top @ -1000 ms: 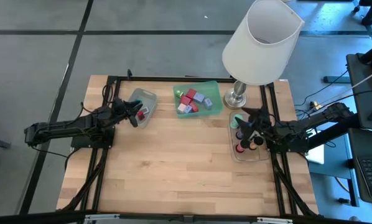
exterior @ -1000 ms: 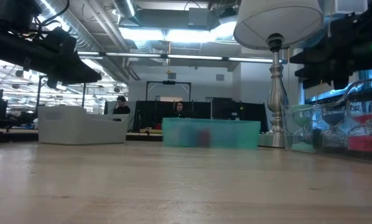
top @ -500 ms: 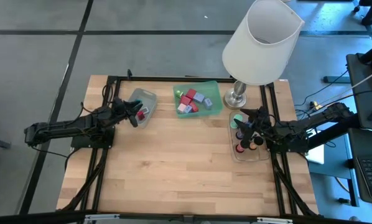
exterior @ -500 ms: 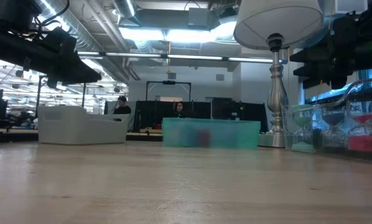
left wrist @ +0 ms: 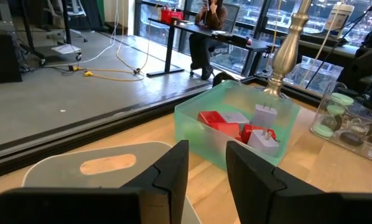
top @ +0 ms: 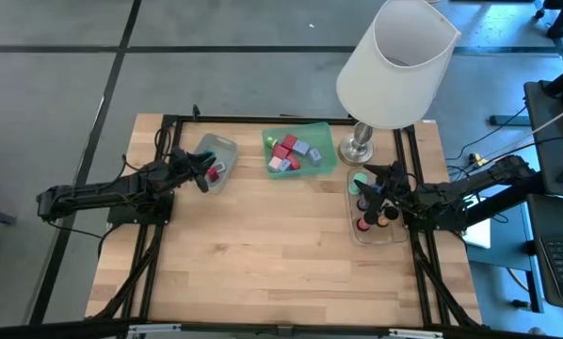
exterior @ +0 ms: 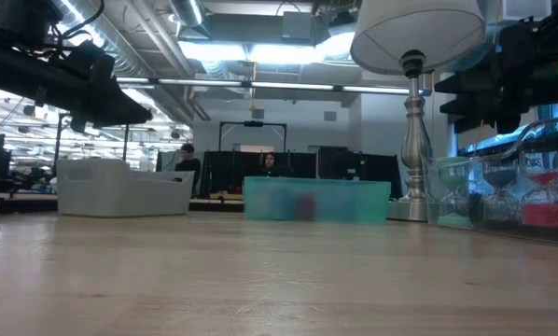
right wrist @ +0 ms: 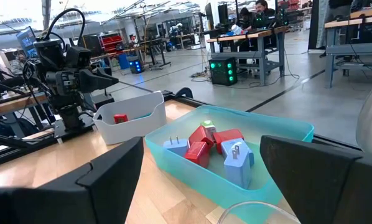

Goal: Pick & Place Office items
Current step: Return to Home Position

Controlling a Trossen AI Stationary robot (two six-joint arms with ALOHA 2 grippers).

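The office items are spread over three trays along the rear and right edges of the tabletop [top: 263, 254]; none is seen loose on the wood, and none is held.

The left gripper [top: 204, 172] is held low over the grey tray [top: 221, 146] near the rear left corner. In the left wrist view its fingers [left wrist: 173, 168] are parted by only a narrow gap, and nothing is seen between them. A small red piece [right wrist: 120, 118] lies inside the grey tray, just beside and below this gripper.

The green tray [top: 327, 134] is set at the middle of the rear edge, well apart from both grippers. Red blocks [right wrist: 202, 135] and lavender blocks [right wrist: 237, 154] are heaped in it, touching one another.

The right gripper [top: 371, 188] is held above the clear tray [top: 355, 234], which is placed along the right edge, just in front of the lamp [top: 397, 61]. In the right wrist view its fingers [right wrist: 111, 174] are spread wide, and nothing is gripped. A mint-green cap [top: 360, 182] is seen at the rear end of the clear tray, close beside this gripper, and black cylinders [top: 391, 215] and a red hourglass piece [exterior: 543, 191] are stood upright in the same tray, underneath and to the front of the gripper.

People [exterior: 186, 159] are seated at desks in the room beyond the tabletop's rear edge.
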